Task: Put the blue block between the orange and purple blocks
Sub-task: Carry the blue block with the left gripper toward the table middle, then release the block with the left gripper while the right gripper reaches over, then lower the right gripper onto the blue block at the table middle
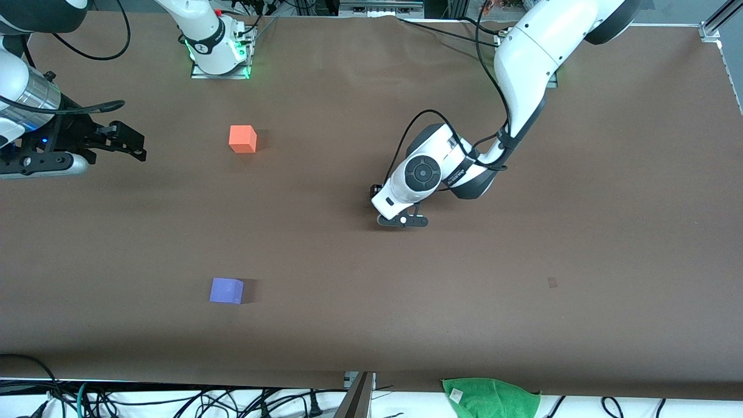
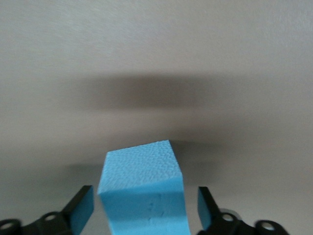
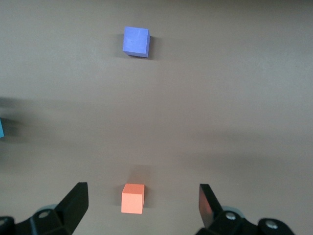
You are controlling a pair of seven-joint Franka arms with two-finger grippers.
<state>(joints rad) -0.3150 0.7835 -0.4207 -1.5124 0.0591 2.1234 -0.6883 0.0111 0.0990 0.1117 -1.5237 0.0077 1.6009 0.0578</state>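
Note:
The blue block (image 2: 144,188) sits between the fingers of my left gripper (image 2: 144,196), with a gap on each side, so the gripper is open. In the front view my left gripper (image 1: 402,221) is low over the middle of the table and its hand hides the block. A sliver of the blue block (image 3: 1,128) shows in the right wrist view. The orange block (image 1: 242,139) and the purple block (image 1: 226,290) lie toward the right arm's end, the purple one nearer the camera. My right gripper (image 1: 130,145) waits open near the table's end, with the orange block (image 3: 132,198) below it.
A green cloth (image 1: 490,396) lies at the table's near edge. A small dark mark (image 1: 552,282) is on the brown table (image 1: 609,203) toward the left arm's end. Cables run along the near edge and by the arm bases.

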